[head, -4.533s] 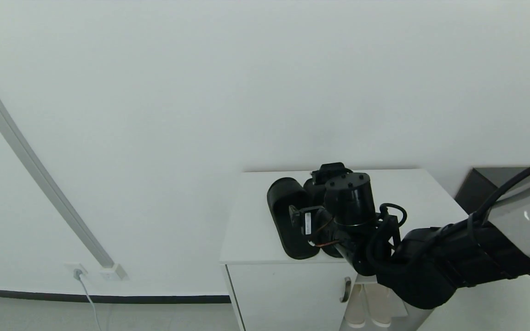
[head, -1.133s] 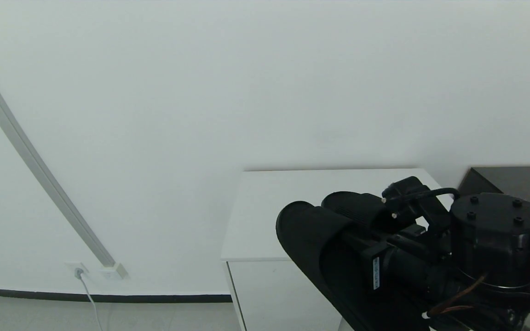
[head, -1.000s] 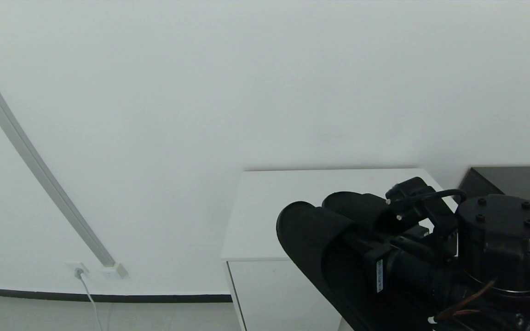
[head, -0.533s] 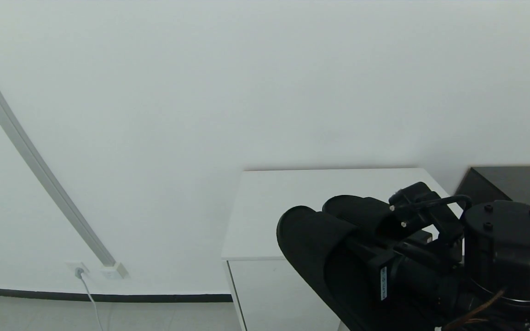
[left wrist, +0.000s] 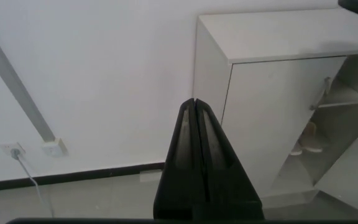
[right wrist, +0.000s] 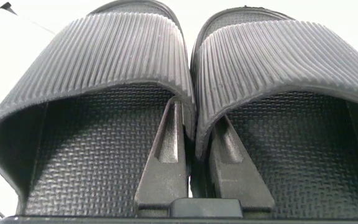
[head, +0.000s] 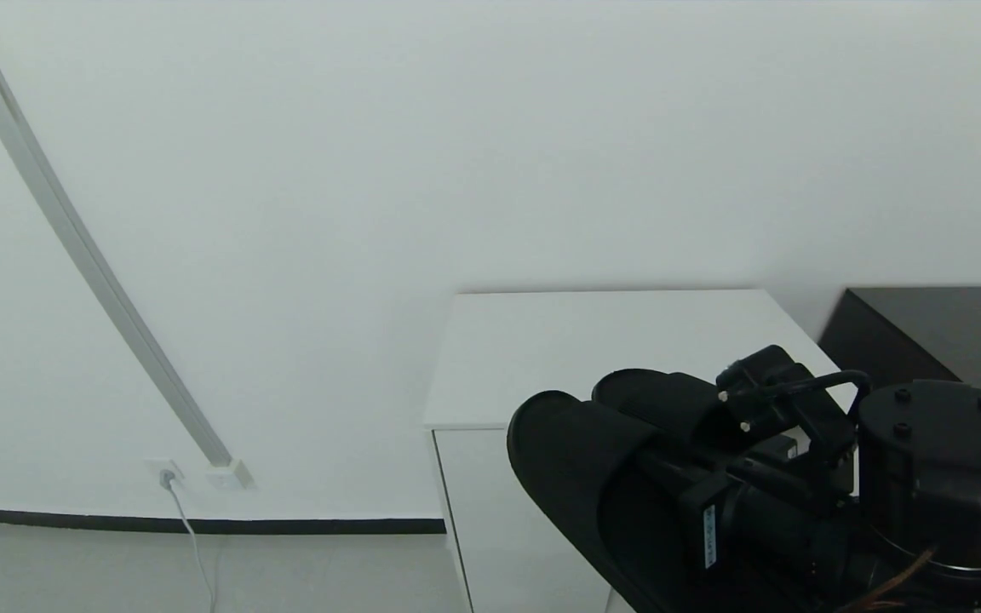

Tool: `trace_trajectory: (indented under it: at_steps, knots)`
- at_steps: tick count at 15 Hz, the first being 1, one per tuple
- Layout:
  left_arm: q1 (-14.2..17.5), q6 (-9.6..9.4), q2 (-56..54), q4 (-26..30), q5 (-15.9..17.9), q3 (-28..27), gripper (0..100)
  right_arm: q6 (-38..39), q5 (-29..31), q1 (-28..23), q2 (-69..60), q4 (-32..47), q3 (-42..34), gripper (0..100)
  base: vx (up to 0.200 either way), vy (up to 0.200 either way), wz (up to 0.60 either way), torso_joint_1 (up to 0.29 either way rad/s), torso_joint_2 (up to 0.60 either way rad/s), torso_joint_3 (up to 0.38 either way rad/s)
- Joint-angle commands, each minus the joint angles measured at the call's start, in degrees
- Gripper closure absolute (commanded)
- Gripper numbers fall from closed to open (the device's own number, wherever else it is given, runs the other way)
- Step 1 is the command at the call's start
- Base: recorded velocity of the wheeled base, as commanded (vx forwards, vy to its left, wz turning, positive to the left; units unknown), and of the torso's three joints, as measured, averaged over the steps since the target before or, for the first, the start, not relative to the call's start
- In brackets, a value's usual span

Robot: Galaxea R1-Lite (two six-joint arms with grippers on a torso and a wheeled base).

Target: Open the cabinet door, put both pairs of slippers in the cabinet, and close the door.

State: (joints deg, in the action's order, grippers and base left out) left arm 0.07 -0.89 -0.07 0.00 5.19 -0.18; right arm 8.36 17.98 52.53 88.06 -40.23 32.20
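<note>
A pair of black ribbed slippers [right wrist: 129, 68] hangs in the air in front of the white cabinet [head: 593, 340], toes towards it. My right gripper [right wrist: 194, 124] is shut on the pair, one finger inside each slipper, pinching the two inner strap walls together. In the head view the black slippers [head: 576, 460] are level with the cabinet's front top edge. My left gripper [left wrist: 194, 106] is shut and empty, held low and well off the cabinet's left door [left wrist: 272, 124], which is closed. The right side stands open, with a light pair of slippers [left wrist: 307, 140] on a shelf.
A bar handle [left wrist: 322, 93] sits on the closed left door. A dark piece of furniture [head: 942, 332] stands right of the cabinet. A wall socket with a cable [head: 169, 478] and a slanted grey trunking [head: 82, 247] are on the wall to the left.
The black slippers, lying on the cabinet top 4.5 s ago, now hang lifted off it in my right gripper. In the last half second the head camera shifted; the slippers barely moved.
</note>
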Motion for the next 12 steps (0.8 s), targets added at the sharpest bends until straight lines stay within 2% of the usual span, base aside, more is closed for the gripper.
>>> trace_trajectory:
  at_steps: [1, 2, 12]
  knots:
    - [0.01, 0.01, 0.07, 0.0, -0.01, 0.01, 100, -0.1, 0.04, 0.12, 0.27, -0.02, -0.12, 100, -0.2, 0.0, 0.0, -0.002, 0.0, -0.002]
    - [0.01, 0.01, 0.07, 0.0, -0.01, 0.01, 100, -0.1, 0.04, 0.12, 0.27, -0.11, -0.2, 100, -0.2, 0.0, 0.0, -0.002, 0.0, 0.002]
    - [0.01, 0.01, 0.07, 0.0, -0.01, 0.01, 100, -0.36, -0.05, 0.12, 0.27, -0.11, -0.73, 100, 0.0, 0.0, 0.0, 0.0, 0.0, 0.0]
